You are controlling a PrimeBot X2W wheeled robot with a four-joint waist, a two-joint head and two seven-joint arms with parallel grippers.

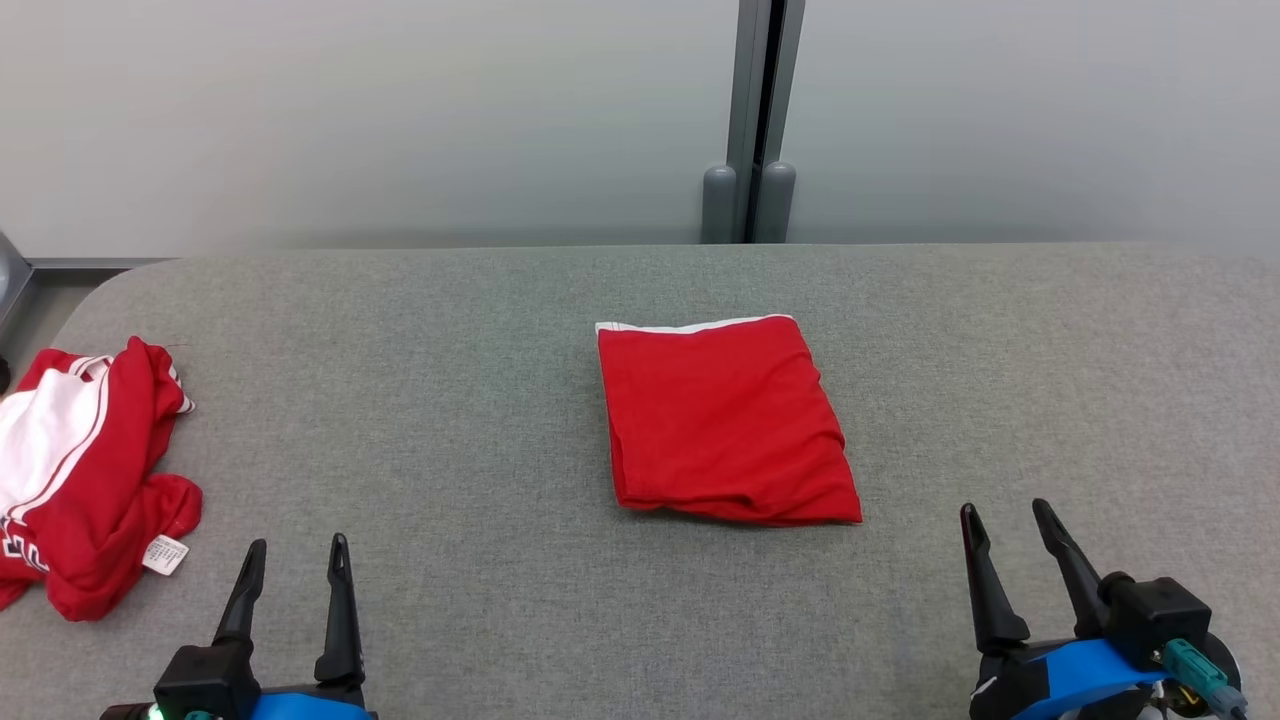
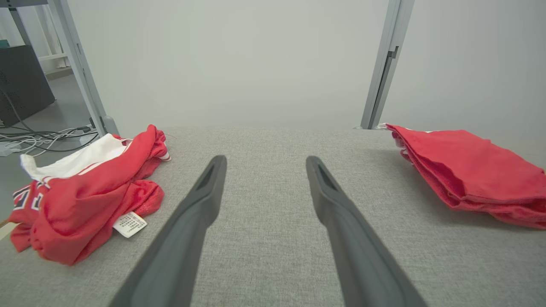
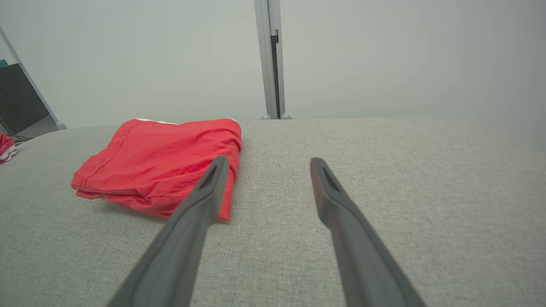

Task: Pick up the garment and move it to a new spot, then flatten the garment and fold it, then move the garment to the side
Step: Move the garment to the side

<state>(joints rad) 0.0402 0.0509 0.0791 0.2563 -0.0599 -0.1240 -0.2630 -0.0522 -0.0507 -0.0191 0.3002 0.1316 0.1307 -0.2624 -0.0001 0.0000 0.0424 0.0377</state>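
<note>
Now, worktop (image 1: 450,330): grey, cloth-covered, wide; carrying two red garments, well apart from each other
folded garment (image 1: 725,420): lying flat mid-worktop as a squared red packet, white edge at the far side; judged past pick-up, flattening and folding, not yet moved to the side
crumpled jersey (image 1: 90,480): red and white, heaped at the left end of the worktop; unfolded, perhaps due its own turn, cannot tell
right claw (image 1: 1003,506): spread wide, holding nothing, low at the near edge; folded garment ahead and to its left, near but not touching, near corner closest
left claw (image 1: 299,542): likewise spread and empty at the near edge; folded garment ahead and well off to its right, crumpled jersey just beside on its left
care tag (image 1: 165,553): white, small, on the jersey's near hem, on the side nearest the left claw
</note>
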